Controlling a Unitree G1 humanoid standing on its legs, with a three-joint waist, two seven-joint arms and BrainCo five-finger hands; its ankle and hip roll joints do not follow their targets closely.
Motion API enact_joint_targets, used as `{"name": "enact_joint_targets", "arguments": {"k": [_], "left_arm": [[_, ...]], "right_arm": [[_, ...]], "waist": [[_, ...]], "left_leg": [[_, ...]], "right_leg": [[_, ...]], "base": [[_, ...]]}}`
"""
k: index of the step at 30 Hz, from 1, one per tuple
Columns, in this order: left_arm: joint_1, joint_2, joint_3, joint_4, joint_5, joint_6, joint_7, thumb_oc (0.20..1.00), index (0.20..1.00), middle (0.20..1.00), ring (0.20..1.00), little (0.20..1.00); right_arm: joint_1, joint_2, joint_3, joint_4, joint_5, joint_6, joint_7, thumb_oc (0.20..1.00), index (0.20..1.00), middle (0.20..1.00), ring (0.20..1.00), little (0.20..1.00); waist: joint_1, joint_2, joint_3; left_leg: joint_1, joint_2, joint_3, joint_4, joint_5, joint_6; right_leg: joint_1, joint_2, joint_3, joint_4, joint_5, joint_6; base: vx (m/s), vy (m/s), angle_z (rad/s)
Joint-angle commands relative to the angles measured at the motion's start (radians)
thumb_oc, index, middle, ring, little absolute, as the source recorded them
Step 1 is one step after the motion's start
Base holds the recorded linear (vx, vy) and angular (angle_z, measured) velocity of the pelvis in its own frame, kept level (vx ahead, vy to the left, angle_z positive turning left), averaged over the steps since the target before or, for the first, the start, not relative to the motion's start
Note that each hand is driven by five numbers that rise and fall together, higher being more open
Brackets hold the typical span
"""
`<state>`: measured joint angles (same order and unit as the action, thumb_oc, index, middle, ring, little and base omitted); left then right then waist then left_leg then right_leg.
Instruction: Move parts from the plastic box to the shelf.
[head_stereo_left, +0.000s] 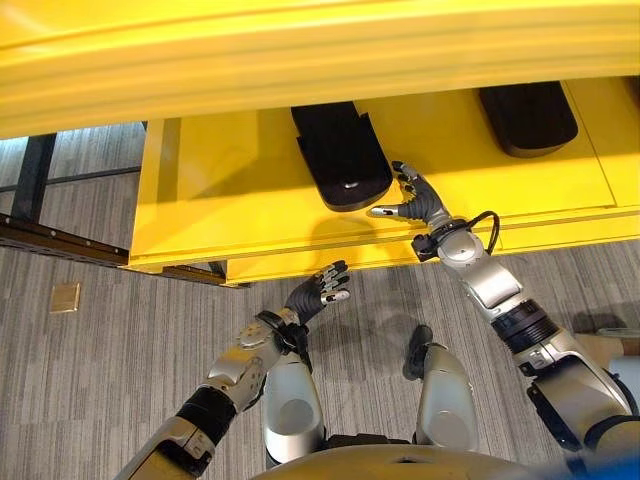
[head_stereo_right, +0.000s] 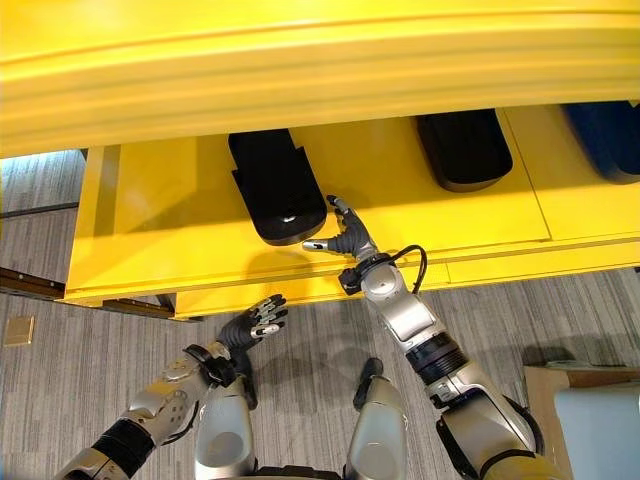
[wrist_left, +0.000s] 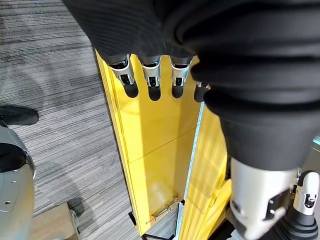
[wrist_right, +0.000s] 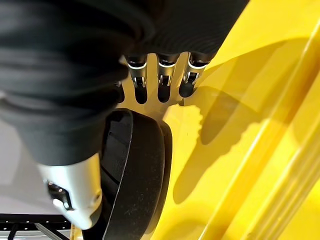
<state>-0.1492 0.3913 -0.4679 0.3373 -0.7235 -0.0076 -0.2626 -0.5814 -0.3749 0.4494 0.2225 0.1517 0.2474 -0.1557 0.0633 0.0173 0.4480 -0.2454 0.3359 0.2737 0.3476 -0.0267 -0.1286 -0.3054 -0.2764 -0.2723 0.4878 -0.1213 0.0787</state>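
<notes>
Two black parts lie on the yellow shelf (head_stereo_left: 240, 190), side by side and well apart: the nearer black part (head_stereo_left: 341, 155) toward the robot's left, the second black part (head_stereo_left: 527, 117) toward its right. Both run back under the upper yellow shelf board (head_stereo_left: 300, 50), which hides their far ends.

Surface: the shelf deck is glossy yellow, with a raised front lip (head_stereo_left: 330, 262). Floor: grey striped carpet (head_stereo_left: 100, 340), with a small brass floor plate (head_stereo_left: 66, 297) set into it off the shelf's left end. A dark metal rail (head_stereo_left: 60, 240) runs along the floor there.

Right hand (head_stereo_left: 415, 200): over the shelf deck, just beside the near end of the nearer black part. Fingers spread and fairly straight, thumb out toward the part, nothing held. Whether a fingertip touches the part cannot be told.

Left hand (head_stereo_left: 318, 292): in front of the shelf lip, over the carpet. Fingers spread and nearly straight, empty.

Right eye view adds: a dark blue item (head_stereo_right: 605, 135) on the shelf farther right, and a brown cardboard carton (head_stereo_right: 580, 420) on the floor at the robot's right.

Left wrist view adds: the long yellow shelf deck (wrist_left: 160, 165) seen along its length, with a small metal latch (wrist_left: 162, 214) low on it.

Right wrist view adds: the rounded end of the nearer part seen close beside the thumb.
</notes>
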Motion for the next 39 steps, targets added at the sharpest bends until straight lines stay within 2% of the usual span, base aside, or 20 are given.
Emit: {"name": "enact_joint_targets", "arguments": {"k": [1,3,4,6,9,10,14,20,21,23,26,32,37,39], "left_arm": [[0.003,-0.013,-0.004,-0.082,0.011,-0.039,-0.012,1.000,1.000,1.000,1.000,1.000],[0.006,-0.016,-0.003,-0.077,0.020,-0.039,-0.012,1.000,1.000,1.000,1.000,1.000],[0.008,-0.015,-0.004,-0.077,0.014,-0.039,-0.010,1.000,1.000,1.000,1.000,1.000],[0.004,-0.016,-0.008,-0.071,0.007,-0.045,-0.005,1.000,1.000,1.000,1.000,1.000],[-0.009,-0.020,-0.018,-0.058,-0.008,-0.053,0.006,1.000,1.000,1.000,1.000,1.000],[-0.011,-0.022,-0.017,-0.054,-0.012,-0.057,0.006,1.000,1.000,1.000,1.000,1.000],[-0.005,-0.027,-0.007,-0.053,-0.011,-0.059,-0.001,1.000,1.000,1.000,1.000,1.000],[0.009,-0.031,0.001,-0.032,-0.014,-0.083,-0.024,1.000,1.000,1.000,1.000,1.000],[0.010,-0.032,0.003,-0.027,-0.014,-0.090,-0.024,1.000,1.000,1.000,1.000,1.000],[0.009,-0.031,0.002,-0.021,-0.017,-0.095,-0.029,1.000,1.000,1.000,1.000,1.000],[0.010,-0.024,0.002,-0.011,-0.020,-0.100,-0.044,1.000,1.000,1.000,1.000,1.000],[0.017,-0.005,0.005,0.011,-0.005,-0.093,-0.082,1.000,1.000,1.000,1.000,1.000],[0.029,0.000,0.007,0.037,0.000,-0.109,-0.117,1.000,1.000,1.000,1.000,1.000],[0.031,0.002,0.007,0.041,-0.002,-0.109,-0.124,1.000,1.000,1.000,1.000,1.000]], "right_arm": [[0.064,0.037,0.040,0.002,0.004,0.034,0.063,1.000,1.000,1.000,1.000,1.000],[0.067,0.028,0.037,0.006,-0.097,-0.011,0.044,1.000,1.000,1.000,1.000,1.000],[0.065,0.008,0.032,0.001,-0.246,-0.092,-0.018,1.000,1.000,1.000,1.000,1.000],[0.043,-0.027,0.019,-0.023,-0.433,-0.171,-0.123,1.000,1.000,1.000,1.000,1.000],[0.004,-0.076,-0.007,-0.074,-0.571,-0.197,-0.244,1.000,1.000,1.000,1.000,1.000],[-0.002,-0.090,-0.018,-0.091,-0.631,-0.237,-0.283,1.000,1.000,1.000,1.000,1.000],[0.023,-0.124,-0.020,-0.160,-0.755,-0.309,-0.350,1.000,1.000,1.000,1.000,1.000],[0.055,-0.167,-0.021,-0.253,-0.837,-0.319,-0.441,1.000,1.000,1.000,1.000,1.000],[0.054,-0.177,-0.018,-0.280,-0.868,-0.341,-0.459,1.000,1.000,1.000,1.000,1.000],[0.049,-0.181,-0.013,-0.294,-0.882,-0.363,-0.449,1.000,1.000,1.000,1.000,1.000],[0.020,-0.198,0.016,-0.316,-0.882,-0.414,-0.345,1.000,1.000,1.000,1.000,1.000],[-0.054,-0.234,0.146,-0.298,-0.814,-0.404,-0.091,1.000,1.000,1.000,1.000,1.000],[-0.085,-0.224,0.222,-0.288,-0.782,-0.429,0.033,1.000,1.000,1.000,1.000,1.000],[-0.093,-0.220,0.241,-0.289,-0.768,-0.400,0.084,1.000,1.000,1.000,1.000,1.000]], "waist": [[0.026,-0.016,0.017],[0.025,-0.018,0.013],[0.022,-0.019,0.013],[0.019,-0.017,0.005],[0.013,-0.015,-0.003],[0.012,-0.015,-0.006],[0.011,-0.013,-0.009],[0.006,-0.011,-0.012],[0.004,-0.012,-0.012],[0.005,-0.013,-0.013],[0.012,-0.014,-0.016],[0.037,-0.022,-0.018],[0.057,-0.023,-0.023],[0.063,-0.023,-0.025]], "left_leg": [[0.048,0.007,0.041,0.002,0.003,0.033],[0.050,0.010,0.040,0.003,0.002,0.032],[0.054,0.008,0.038,0.008,-0.003,0.033],[0.052,0.009,0.037,0.006,-0.002,0.034],[0.051,0.010,0.033,0.010,-0.009,0.034],[0.051,0.007,0.030,0.010,-0.013,0.035],[0.047,0.006,0.025,0.015,-0.019,0.034],[0.047,0.008,0.026,0.024,-0.031,0.036],[0.045,0.007,0.027,0.025,-0.034,0.036],[0.043,0.008,0.027,0.028,-0.037,0.035],[0.043,0.004,0.024,0.028,-0.040,0.034],[0.049,-0.004,0.016,0.019,-0.038,0.032],[0.052,-0.008,0.009,0.013,-0.035,0.033],[0.053,-0.010,0.007,0.010,-0.033,0.034]], "right_leg": [[0.046,-0.016,0.008,-0.013,0.011,0.057],[0.051,-0.017,0.009,-0.016,0.011,0.057],[0.058,-0.020,0.010,-0.014,0.007,0.060],[0.058,-0.016,0.012,-0.022,0.012,0.060],[0.059,-0.016,0.017,-0.028,0.014,0.064],[0.062,-0.014,0.021,-0.035,0.014,0.066],[0.064,-0.013,0.025,-0.043,0.014,0.070],[0.066,-0.013,0.029,-0.047,0.009,0.073],[0.063,-0.012,0.032,-0.047,0.008,0.074],[0.063,-0.013,0.031,-0.047,0.007,0.074],[0.067,-0.012,0.028,-0.051,0.004,0.074],[0.081,-0.018,0.007,-0.055,0.000,0.072],[0.090,-0.026,-0.011,-0.057,0.000,0.070],[0.093,-0.029,-0.016,-0.058,0.000,0.070]], "base": [[0.00,0.000,0.00],[0.00,0.000,0.00],[0.01,0.016,0.04],[0.00,0.025,0.05],[0.00,0.030,0.02],[0.00,0.000,0.00],[0.00,0.000,0.00],[0.00,0.000,0.00],[0.00,0.000,0.00],[0.00,0.000,0.00],[0.00,0.000,0.00],[0.00,-0.011,0.01],[0.01,-0.015,0.08],[0.01,-0.004,0.08]]}}
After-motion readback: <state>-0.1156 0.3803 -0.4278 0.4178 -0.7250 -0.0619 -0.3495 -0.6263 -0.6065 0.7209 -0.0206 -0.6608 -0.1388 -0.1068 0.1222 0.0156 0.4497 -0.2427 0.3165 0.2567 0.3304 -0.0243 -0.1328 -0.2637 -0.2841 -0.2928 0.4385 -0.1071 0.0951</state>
